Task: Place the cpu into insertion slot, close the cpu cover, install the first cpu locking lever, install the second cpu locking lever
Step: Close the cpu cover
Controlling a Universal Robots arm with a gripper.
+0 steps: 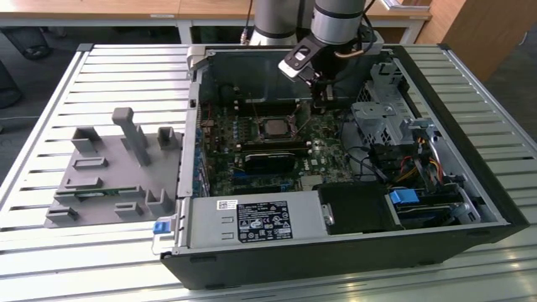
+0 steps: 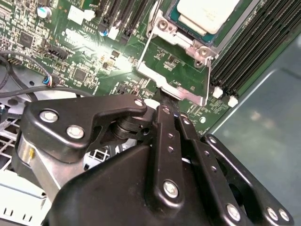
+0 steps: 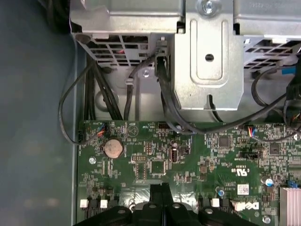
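The cpu (image 2: pixel 207 14) already lies in the insertion slot (image 1: pixel 258 128) near the middle of the motherboard (image 3: pixel 188 155). The cpu cover (image 2: pixel 186 90) stands swung up off it, so closing it and both locking levers look left to do. The gripper (image 2: pixel 164 101) has its fingers (image 3: pixel 157 190) pinched together on the cover's free edge.

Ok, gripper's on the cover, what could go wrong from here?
The gripper pinches only the thin lip of the cpu cover, so the plate could slip free and snap down on the cpu. It also sits close to the memory slots beside the socket, so a sideways swing may catch them.
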